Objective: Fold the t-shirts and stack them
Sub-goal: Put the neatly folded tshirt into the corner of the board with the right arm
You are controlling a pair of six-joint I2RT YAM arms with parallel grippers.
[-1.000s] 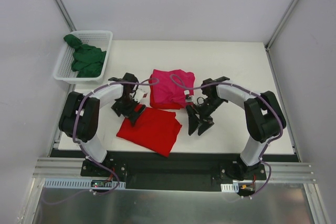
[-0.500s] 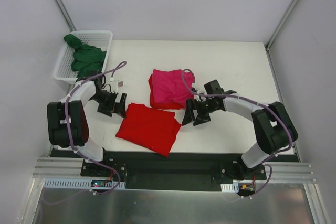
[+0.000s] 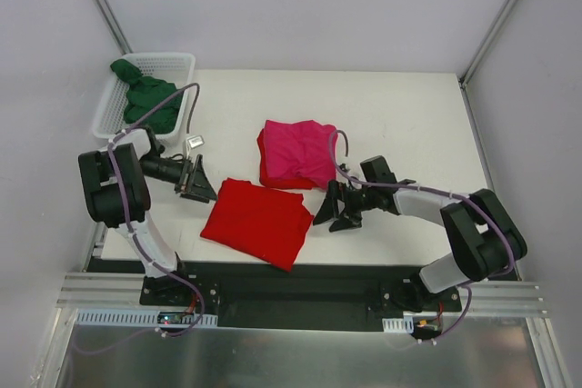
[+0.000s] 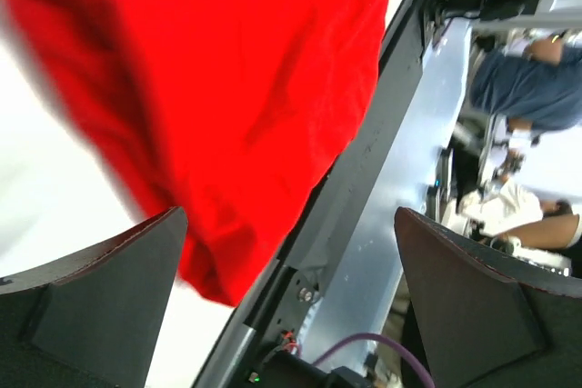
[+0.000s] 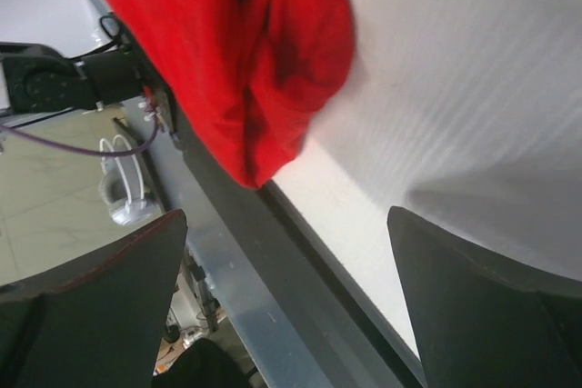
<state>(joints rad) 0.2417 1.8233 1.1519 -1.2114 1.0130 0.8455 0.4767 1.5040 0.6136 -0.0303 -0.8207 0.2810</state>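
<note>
Flanking folded red t-shirt (image 3: 257, 222) near front edge with left gripper (image 3: 202, 186), right gripper (image 3: 333, 215), both gaping wide, empty. Awaiting stacking with folded magenta t-shirt (image 3: 296, 154) just behind. Leaving green t-shirt (image 3: 145, 102) crumpled in basket (image 3: 173, 61).

Pretty colourful setup tbh. The red t-shirt (image 3: 257, 222) is a plain, saturated bright red with no print, and the magenta-pink t-shirt (image 3: 296, 154) is just as plain, a solid hot pink. The dark green t-shirt (image 3: 145, 102) is a deep forest green, also unpatterned. The mesh basket (image 3: 186, 79) is white with a fine grid of holes. The table (image 3: 409, 115) is flat white. The left arm (image 3: 114, 190) and right arm (image 3: 473, 238) are black and white with purple cables (image 3: 414, 188). The left gripper (image 3: 202, 184) and right gripper (image 3: 329, 215) are matte black.
</note>
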